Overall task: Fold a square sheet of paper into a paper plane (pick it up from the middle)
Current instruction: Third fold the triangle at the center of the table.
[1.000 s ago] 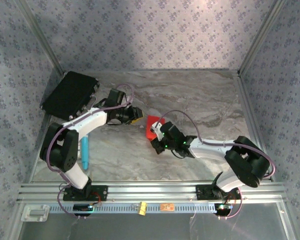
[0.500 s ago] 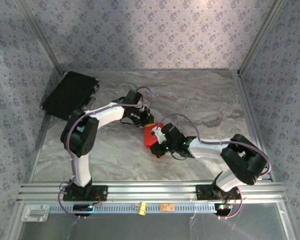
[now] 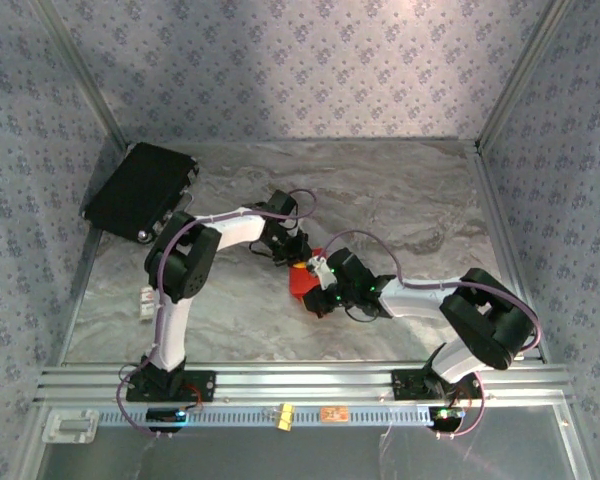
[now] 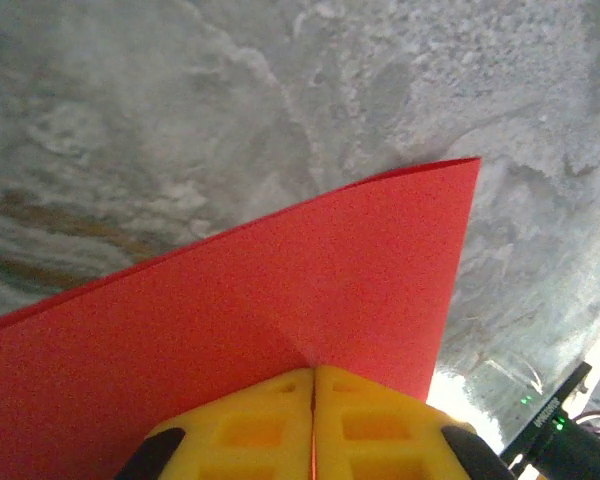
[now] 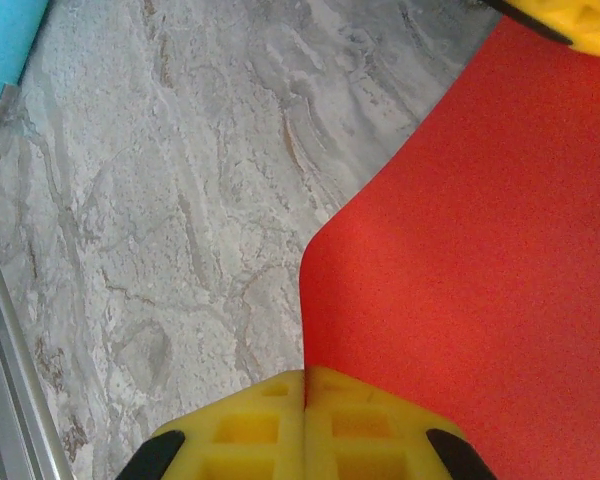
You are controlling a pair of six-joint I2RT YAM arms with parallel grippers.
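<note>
Top external view: the marble table [image 3: 420, 200] carries a black case [image 3: 140, 190] at its ten o'clock corner. Both arms reach in to meet near the middle. Between them sits the square sheet of paper [image 3: 301, 284], bright red and bowed rather than flat.

In the left wrist view, the left gripper [image 4: 312, 378] has its yellow fingers pressed together on the sheet's face. One free corner points to two o'clock. In the right wrist view, the right gripper [image 5: 305, 380] is clamped on an edge, and the paper curves away toward one o'clock. A blue tool [image 5: 5, 45] peeks in at eleven o'clock.

The sheet looks thin, light and floppy, likely to crease or tear if pulled hard. Shallow pinches should suit it.
</note>
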